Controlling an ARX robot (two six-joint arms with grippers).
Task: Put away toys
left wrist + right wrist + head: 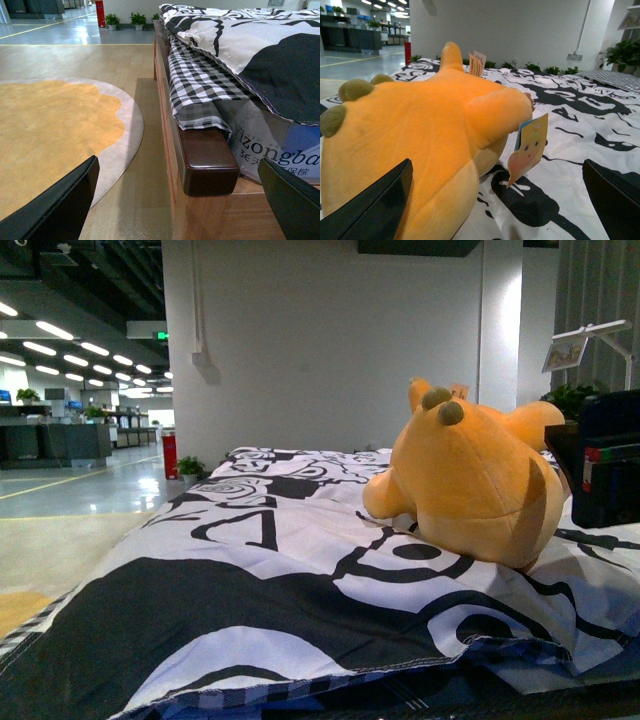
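Reach step | right gripper [496, 170] spread just beside plush animal [430, 130] on bed quilt [300, 540] | left gripper [177, 161] spread, idle | next, I reckon: straddle its body, squeeze.

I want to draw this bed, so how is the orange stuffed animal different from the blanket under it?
The stuffed animal is plain orange-yellow; the blanket is white with big black swirls. The stuffed animal is round and puffy, while the blanket is spread out flat and wide. The stuffed animal is much smaller and lies on top of the blanket. Both look soft.
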